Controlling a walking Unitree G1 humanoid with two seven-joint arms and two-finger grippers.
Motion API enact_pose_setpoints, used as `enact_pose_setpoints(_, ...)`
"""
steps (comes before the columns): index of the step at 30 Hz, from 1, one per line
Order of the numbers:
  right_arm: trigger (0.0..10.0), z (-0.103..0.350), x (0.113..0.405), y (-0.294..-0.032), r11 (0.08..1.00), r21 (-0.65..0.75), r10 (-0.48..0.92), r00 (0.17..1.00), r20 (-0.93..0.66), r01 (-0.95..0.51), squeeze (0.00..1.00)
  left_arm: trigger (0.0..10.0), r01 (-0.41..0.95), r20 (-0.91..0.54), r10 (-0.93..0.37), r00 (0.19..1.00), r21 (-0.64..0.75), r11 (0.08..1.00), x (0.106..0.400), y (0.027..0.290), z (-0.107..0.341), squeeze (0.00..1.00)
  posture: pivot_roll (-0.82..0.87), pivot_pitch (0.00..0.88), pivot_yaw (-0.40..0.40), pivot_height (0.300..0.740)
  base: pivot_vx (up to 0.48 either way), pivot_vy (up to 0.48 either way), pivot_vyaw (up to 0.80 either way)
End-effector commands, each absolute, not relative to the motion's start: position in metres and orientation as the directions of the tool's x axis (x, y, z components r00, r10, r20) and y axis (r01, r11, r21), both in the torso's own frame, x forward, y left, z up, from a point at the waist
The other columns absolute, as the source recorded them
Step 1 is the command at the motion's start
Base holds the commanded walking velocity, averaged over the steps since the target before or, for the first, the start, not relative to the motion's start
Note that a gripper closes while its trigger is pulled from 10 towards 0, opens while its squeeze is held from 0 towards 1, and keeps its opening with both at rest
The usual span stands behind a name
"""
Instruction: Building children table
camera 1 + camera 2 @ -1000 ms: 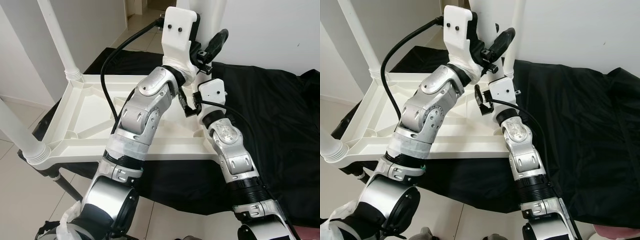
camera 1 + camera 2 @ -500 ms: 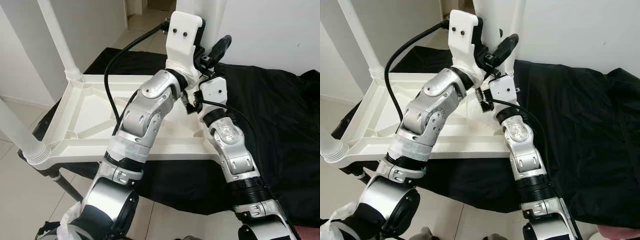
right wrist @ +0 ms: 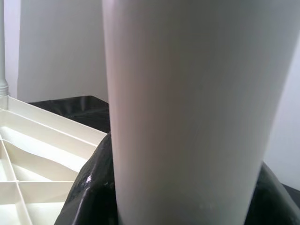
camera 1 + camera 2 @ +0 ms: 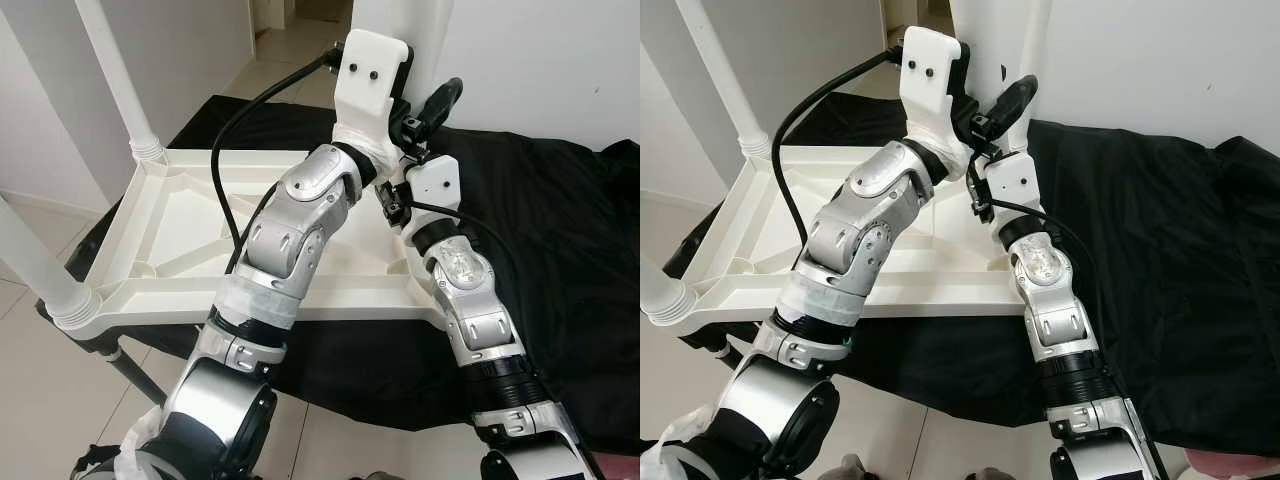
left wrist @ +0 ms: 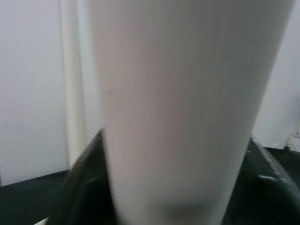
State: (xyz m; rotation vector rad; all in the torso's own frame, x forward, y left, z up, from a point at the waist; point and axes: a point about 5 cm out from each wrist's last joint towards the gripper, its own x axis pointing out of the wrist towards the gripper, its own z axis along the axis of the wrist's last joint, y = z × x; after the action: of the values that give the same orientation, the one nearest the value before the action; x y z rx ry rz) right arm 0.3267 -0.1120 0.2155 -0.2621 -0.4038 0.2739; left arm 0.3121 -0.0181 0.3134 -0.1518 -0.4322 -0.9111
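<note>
an upturned white tabletop [image 4: 180, 215] lies on black cloth [image 4: 560, 230] over pale tile floor [image 4: 20, 340], white walls behind. both left jaws [image 4: 1012, 98] and right jaws [image 3: 183, 206] clasp its near-right leg [image 5: 183, 108].

A black cloth [image 4: 560, 220] drapes over the surface, pale floor tiles [image 4: 20, 350] below, white wall [image 4: 560, 60] behind

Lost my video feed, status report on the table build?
Both grippers, left gripper and right gripper, clamped on upright white leg. Tabletop upside down on black cloth. Nothing obstructing.
</note>
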Motion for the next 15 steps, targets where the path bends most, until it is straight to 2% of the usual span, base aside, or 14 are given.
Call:
enact_pose_setpoints(1,9.5,0.216,0.327,-0.112,0.946,-0.257,0.280,0.896,0.344,-0.197,0.00,10.0,0.839,0.419,-0.774,0.475,0.049,0.541,0.303,-0.027,0.313,1.00,-0.07,0.000,0.000,0.740,0.000,0.000,0.00)
enact_pose_setpoints(2,10.0,0.215,0.328,-0.115,0.963,-0.208,0.236,0.912,0.336,-0.173,0.00,10.0,0.846,0.416,-0.779,0.468,0.044,0.531,0.302,-0.027,0.312,1.00,-0.07,0.000,0.000,0.740,0.000,0.000,0.00)
enact_pose_setpoints(7,10.0,0.213,0.332,-0.122,0.989,-0.092,0.141,0.941,0.308,-0.118,0.00,10.0,0.850,0.410,-0.793,0.451,0.075,0.522,0.300,-0.027,0.312,1.00,-0.07,0.000,0.004,0.740,0.000,0.000,0.00)
enact_pose_setpoints(8,10.0,0.212,0.333,-0.124,0.993,-0.072,0.114,0.947,0.302,-0.096,0.00,10.0,0.851,0.414,-0.794,0.444,0.082,0.519,0.299,-0.027,0.313,0.00,-0.07,0.000,0.003,0.740,0.000,0.000,0.00)
enact_pose_setpoints(15,10.0,0.210,0.336,-0.135,1.000,-0.008,0.021,0.961,0.277,-0.019,0.00,10.0,0.844,0.436,-0.774,0.459,0.059,0.534,0.301,-0.018,0.317,0.00,-0.07,0.000,0.003,0.740,0.000,0.000,0.00)
